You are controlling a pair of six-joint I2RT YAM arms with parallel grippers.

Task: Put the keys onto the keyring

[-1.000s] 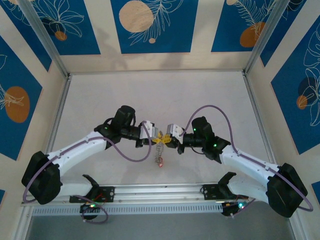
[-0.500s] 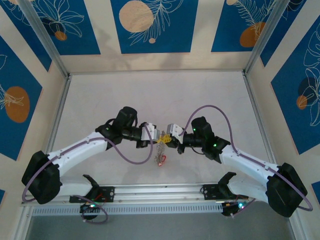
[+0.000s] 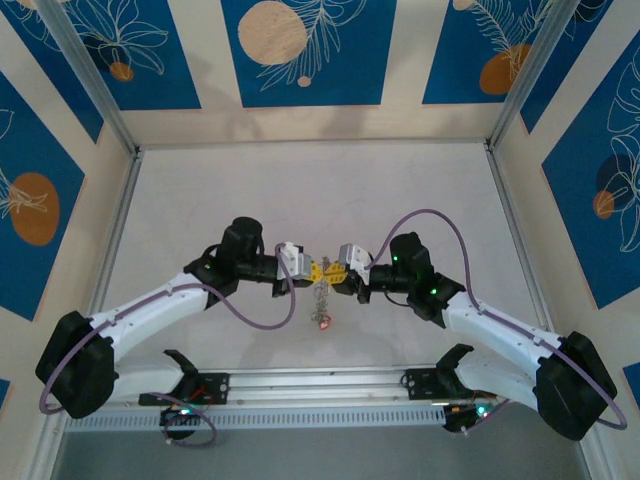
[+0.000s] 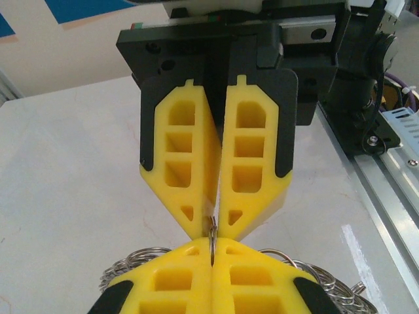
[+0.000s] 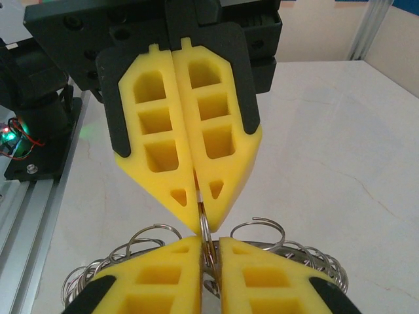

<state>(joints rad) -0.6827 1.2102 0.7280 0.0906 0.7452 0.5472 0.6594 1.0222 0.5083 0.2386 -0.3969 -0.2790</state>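
Keyring (image 5: 314,261) of silvery-grey coiled metal wire is held up between both arms, over mid-table. Nearest the arm bases, tiny reddish-headed keys (image 3: 322,322) hang or lie just below it; I cannot tell which. Left gripper (image 4: 212,243) is clenched on the wire. Right gripper (image 5: 209,245) is open around it, jaws a sliver apart, the two meeting tip to tip. Pale grey table (image 3: 400,200) stretches beyond. The ring seems steadied for threading — next, one hold must stay firm while the other parts the coil.
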